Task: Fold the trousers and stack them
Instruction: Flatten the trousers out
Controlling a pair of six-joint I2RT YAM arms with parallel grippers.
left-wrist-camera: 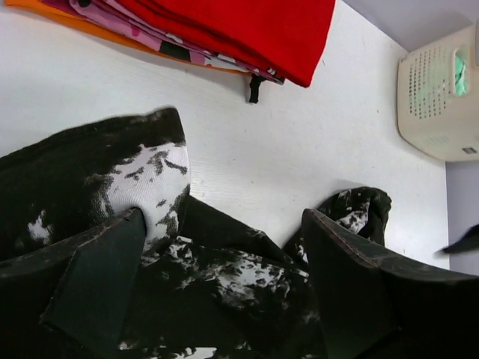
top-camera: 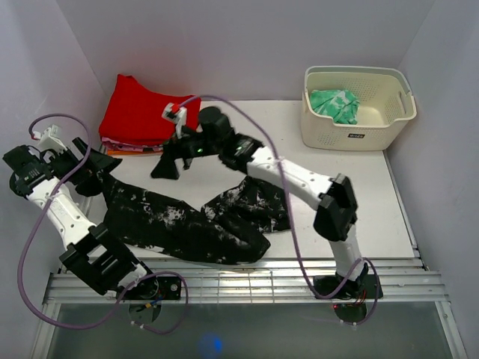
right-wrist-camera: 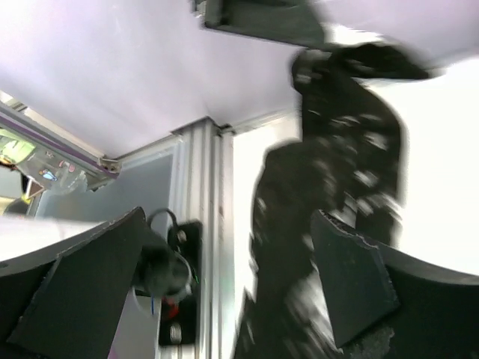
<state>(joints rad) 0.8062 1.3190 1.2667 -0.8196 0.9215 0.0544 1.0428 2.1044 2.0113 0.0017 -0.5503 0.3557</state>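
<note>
At the near edge you have both arm bases bolted to a slatted metal rail [top-camera: 247, 280]. Just beyond it, the trousers [top-camera: 187, 224], black with white splatter marks, lie crumpled and unfolded on the white table [top-camera: 374, 202]. They spread from the left side to about the middle, with one end bunched near the centre. Your left gripper [left-wrist-camera: 223, 221] is held well above the left end of the trousers with its fingers spread wide; the cloth lies beneath them, not clamped. Your right gripper [right-wrist-camera: 228, 221] hangs above the table a little farther back, past the trousers, its fingers also wide apart with nothing in them; its wrist view is blurred. Farther back on the left, a folded red garment [top-camera: 142, 112] tops a pile [left-wrist-camera: 112, 21] of pink and orange cloth. At the far right stands a cream basket [top-camera: 389, 112] holding a green patterned cloth [top-camera: 334, 105]
</note>
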